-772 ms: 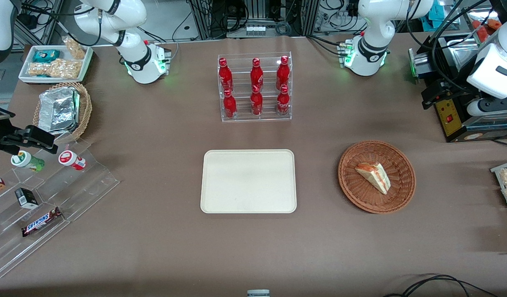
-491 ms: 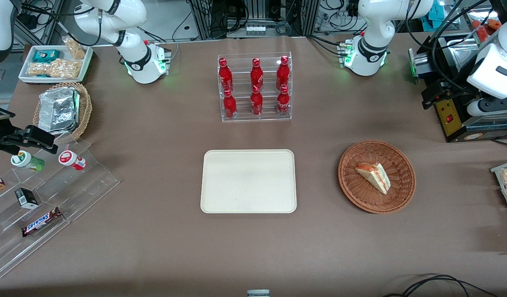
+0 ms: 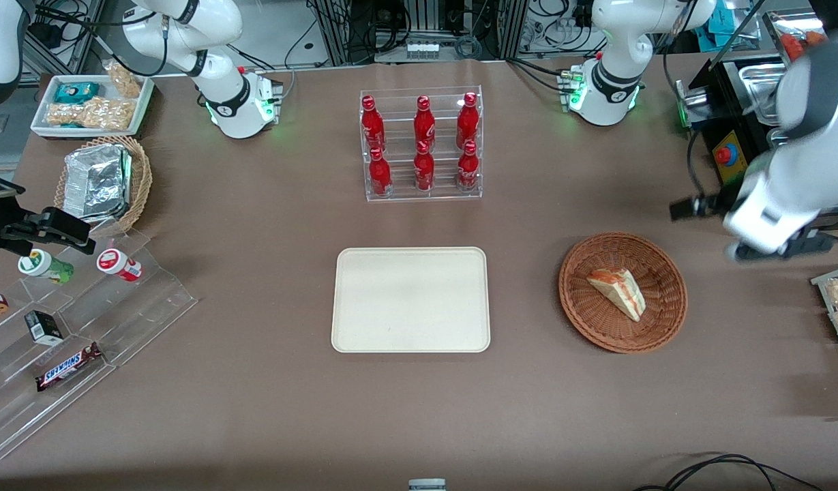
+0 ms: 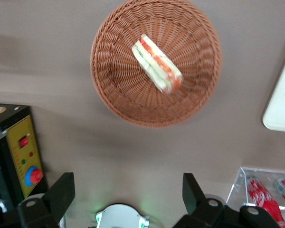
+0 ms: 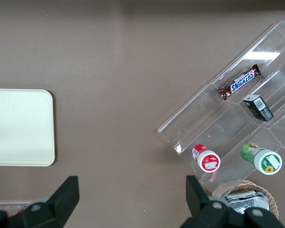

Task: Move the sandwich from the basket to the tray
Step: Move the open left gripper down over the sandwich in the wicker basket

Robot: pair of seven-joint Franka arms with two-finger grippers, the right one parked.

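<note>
1. Lying in the basket (image 3: 623,292), the sandwich (image 3: 618,292) is seen as a small triangular wedge of white bread with orange-pink and green filling layers showing along its cut side, under a clear wrap.
2. The basket is shown as a round, shallow, reddish-brown woven bowl resting on the brown table (image 3: 255,409), toward the working arm's end.
3. The tray (image 3: 410,299), cream-beige and rectangular with rounded corners and a low rim, is set beside the basket, apart from it, near the middle of the table.
4. The gripper (image 4: 128,197) is held above the table, just beside the basket and slightly farther from the front camera; in the left wrist view its two fingers (image 4: 61,192) are seen spread wide apart with nothing between them, the basket and sandwich lying below.
5. Farther off, a clear rack of red bottles (image 3: 423,144) is placed upright.
</note>
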